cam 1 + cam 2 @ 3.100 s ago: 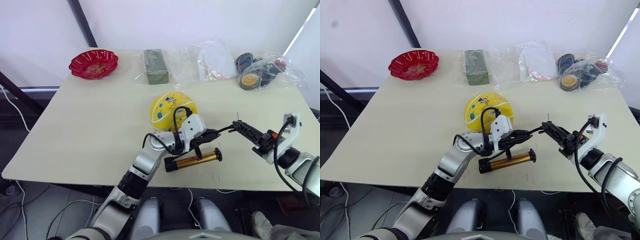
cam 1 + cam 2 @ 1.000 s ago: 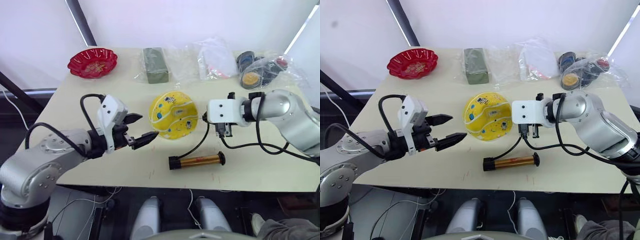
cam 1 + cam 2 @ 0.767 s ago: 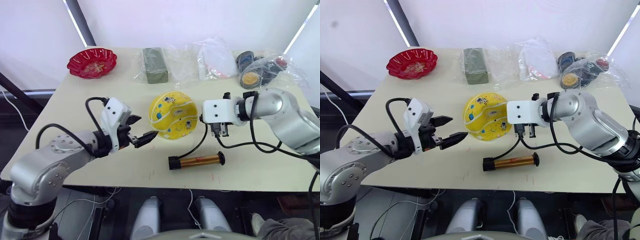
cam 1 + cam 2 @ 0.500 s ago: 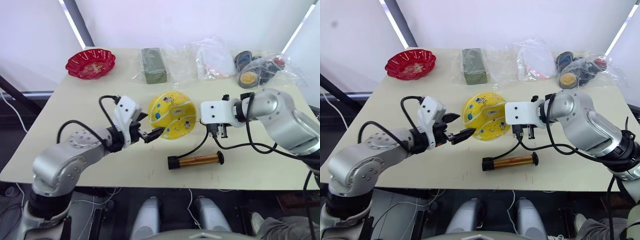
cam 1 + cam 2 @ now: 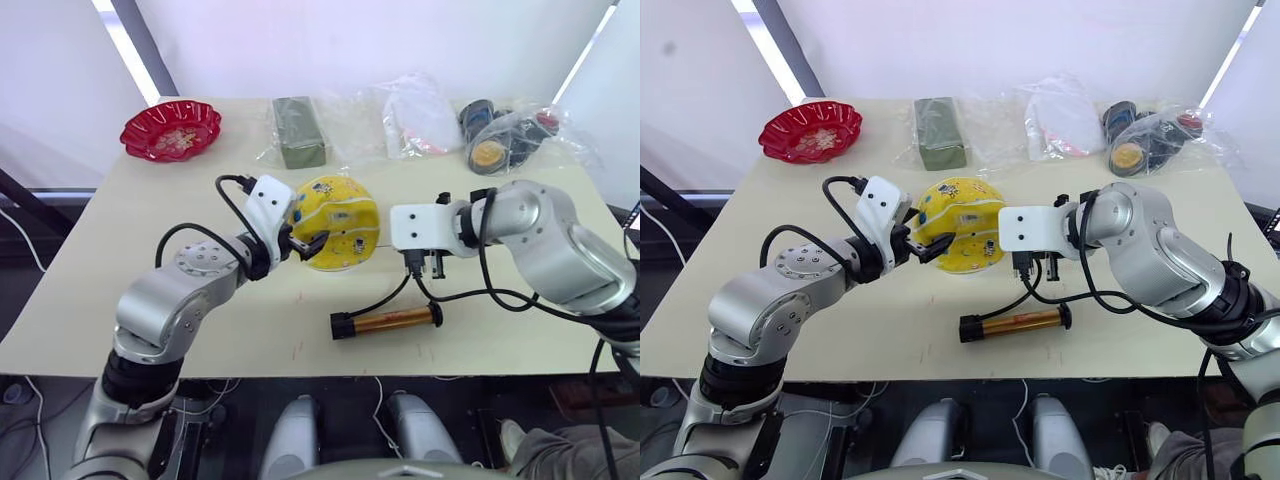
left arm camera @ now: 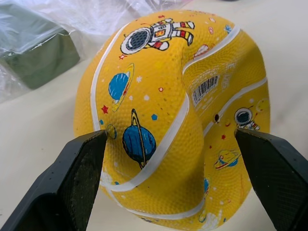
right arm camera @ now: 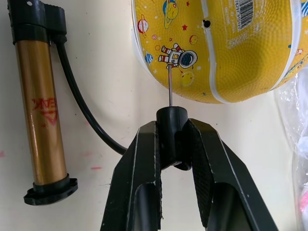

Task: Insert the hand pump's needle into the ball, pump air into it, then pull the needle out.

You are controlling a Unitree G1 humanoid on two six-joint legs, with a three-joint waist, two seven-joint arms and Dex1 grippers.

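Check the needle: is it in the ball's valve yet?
Out. The needle tip rests on the ball below the valve hole.

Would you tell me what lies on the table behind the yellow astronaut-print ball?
Behind the yellow astronaut-print ball lie a dark green block in clear wrap and crumpled clear plastic bags. The table strip directly behind the ball is in view.

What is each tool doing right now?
Left tool: open, fingers either side of the ball.
Right tool: shut on the needle.
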